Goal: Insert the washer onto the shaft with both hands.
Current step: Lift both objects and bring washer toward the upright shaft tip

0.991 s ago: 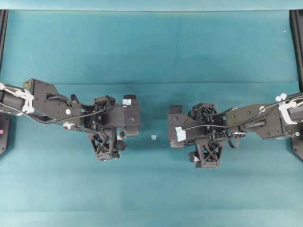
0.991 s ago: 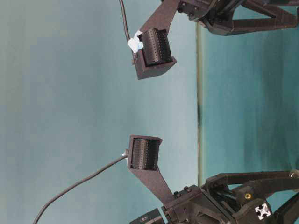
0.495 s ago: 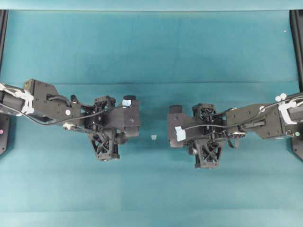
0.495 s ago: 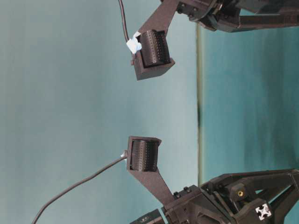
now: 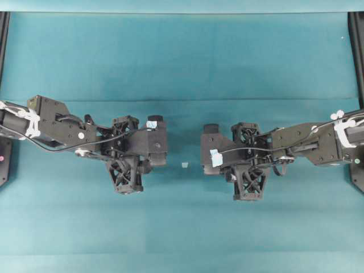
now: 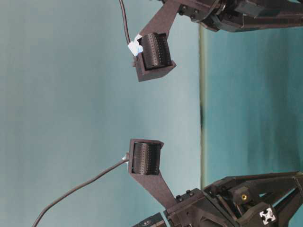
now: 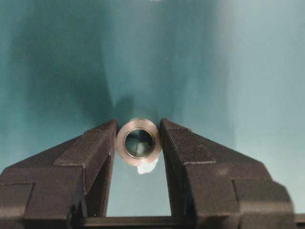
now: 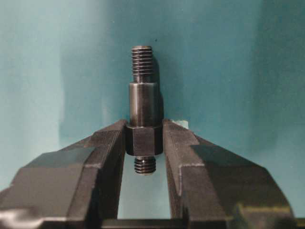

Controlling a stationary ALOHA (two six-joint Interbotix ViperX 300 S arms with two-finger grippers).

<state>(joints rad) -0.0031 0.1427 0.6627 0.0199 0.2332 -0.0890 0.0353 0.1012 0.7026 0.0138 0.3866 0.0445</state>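
Pinched edge-on between the fingertips of the left hand (image 7: 138,143): the small silver-grey metal washer (image 7: 138,143), bore facing outward and clear of the fingers, presumably so the hole stays free to take a pin. Directly opposite the washer, clamped by its hexagonal collar in the right hand (image 8: 144,141): the short dark stepped metal shaft (image 8: 143,107), threaded tip pointing away from the hand, smooth barrel and thread left bare, probably to leave the whole entry length open. Hands facing each other across the teal cloth-covered counter (image 5: 182,57), well apart from the washer's side to the shaft's. On the counter between them, short of the washer: a small pale tape square (image 5: 184,165), possibly a meeting mark. Likely next: bringing bore and thread into line
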